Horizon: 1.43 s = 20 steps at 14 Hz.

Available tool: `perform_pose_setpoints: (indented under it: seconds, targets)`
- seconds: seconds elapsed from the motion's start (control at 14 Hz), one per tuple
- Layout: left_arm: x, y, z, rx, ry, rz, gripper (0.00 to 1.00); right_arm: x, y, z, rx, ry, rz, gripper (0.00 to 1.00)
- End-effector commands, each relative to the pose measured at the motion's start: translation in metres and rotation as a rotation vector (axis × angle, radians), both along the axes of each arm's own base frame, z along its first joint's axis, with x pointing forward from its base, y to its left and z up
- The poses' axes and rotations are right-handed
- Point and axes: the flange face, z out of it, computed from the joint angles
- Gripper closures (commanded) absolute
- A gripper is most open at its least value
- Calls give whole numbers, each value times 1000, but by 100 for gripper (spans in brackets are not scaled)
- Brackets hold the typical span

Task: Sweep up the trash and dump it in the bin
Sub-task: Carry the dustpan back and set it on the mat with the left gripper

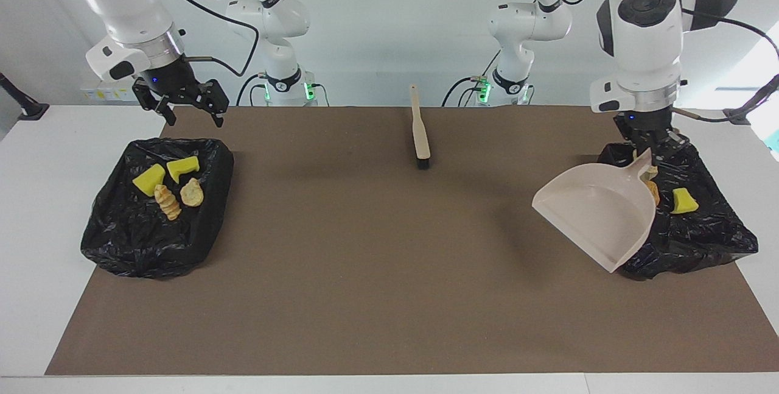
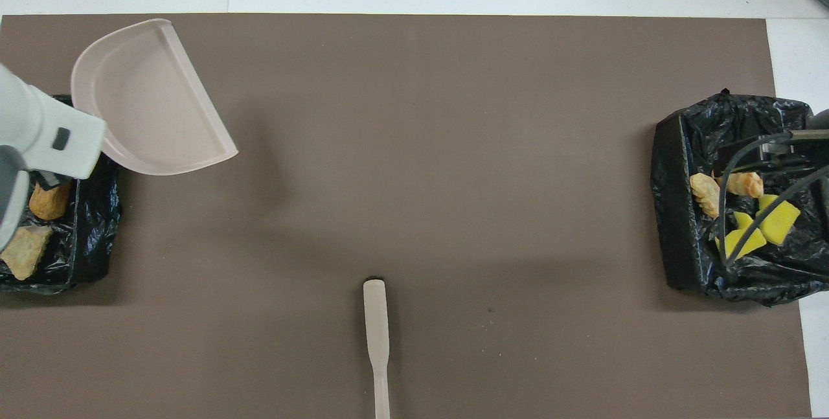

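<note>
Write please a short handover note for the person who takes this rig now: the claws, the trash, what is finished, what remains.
Left claw: shut on the dustpan handle, pan empty, up over the mat beside the bin at its end.
Right claw: open, empty, waiting over the other bin.
Trash: four scraps in the right arm's bin; at least two visible in the left arm's bin, e.g. a yellow wedge.
Brush lies on the mat, near the robots.
Done: no scraps visible on the mat.
Left: set the dustpan down.
</note>
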Motion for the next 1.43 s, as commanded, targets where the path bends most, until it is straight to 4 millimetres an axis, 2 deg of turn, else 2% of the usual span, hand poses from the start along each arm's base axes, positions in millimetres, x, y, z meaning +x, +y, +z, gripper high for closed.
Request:
perform_pose_setpoints:
  seconds: [0.0, 0.29, 0.5, 0.57, 0.79, 0.93, 1.14, 1.36]
  targets:
    - [-7, -48, -16, -106, -4, 154, 100, -5, 1, 1, 15, -3, -17, 0]
    - [-17, -119, -49, -251, 1, 378, 100, -5, 1, 1, 15, -3, -17, 0]
    - [-26, -187, -86, -313, 11, 575, 100, -5, 1, 1, 15, -3, -17, 0]
    - [-26, -201, -97, -334, 4, 624, 100, -5, 1, 1, 15, -3, -17, 0]
    - [-23, -227, -128, -425, 33, 820, 100, -5, 1, 1, 15, -3, -17, 0]
    - [-25, -252, -142, -462, 13, 847, 100, -5, 1, 1, 15, -3, -17, 0]
    - [-17, -263, -153, -547, 16, 943, 100, -5, 1, 1, 15, -3, -17, 0]
    - [-13, -267, -167, -559, 12, 953, 100, -5, 1, 1, 15, -3, -17, 0]
